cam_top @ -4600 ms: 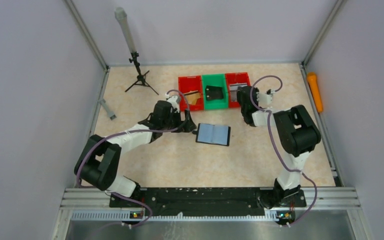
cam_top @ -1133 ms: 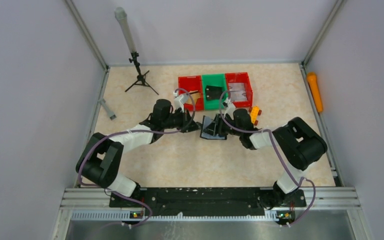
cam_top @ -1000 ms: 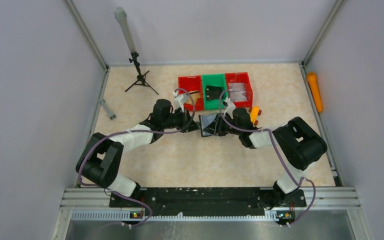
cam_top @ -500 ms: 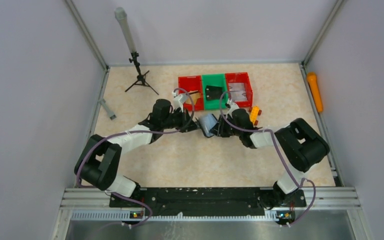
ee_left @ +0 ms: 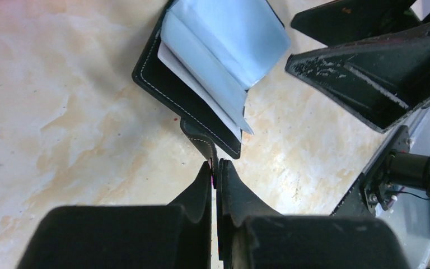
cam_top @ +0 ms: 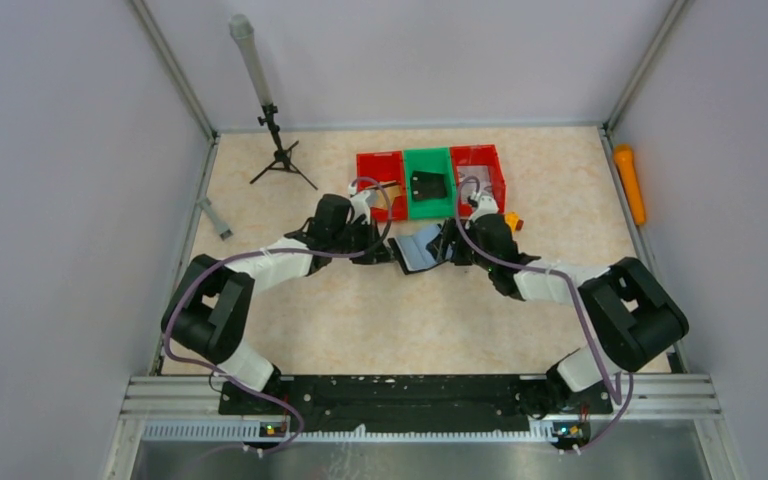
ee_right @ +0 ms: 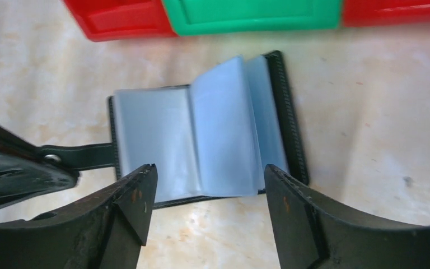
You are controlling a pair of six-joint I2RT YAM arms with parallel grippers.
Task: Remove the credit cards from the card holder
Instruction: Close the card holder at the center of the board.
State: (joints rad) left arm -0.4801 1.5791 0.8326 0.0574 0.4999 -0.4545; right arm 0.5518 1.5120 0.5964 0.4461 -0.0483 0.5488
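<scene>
Marbled table (cam_top: 360, 320), open card holder (cam_top: 421, 247), blue sleeves (ee_right: 218, 129)

No legible text, labels, brands or numbers — none on the card holder (ee_right: 162, 134), none elsewhere.

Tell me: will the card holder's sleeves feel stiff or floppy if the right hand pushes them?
Probably floppy: the pale blue sleeves bow upward instead of lying flat. Likely slippery, as they look glossy. The card holder should not slide, the left hand pinching its tab.
</scene>
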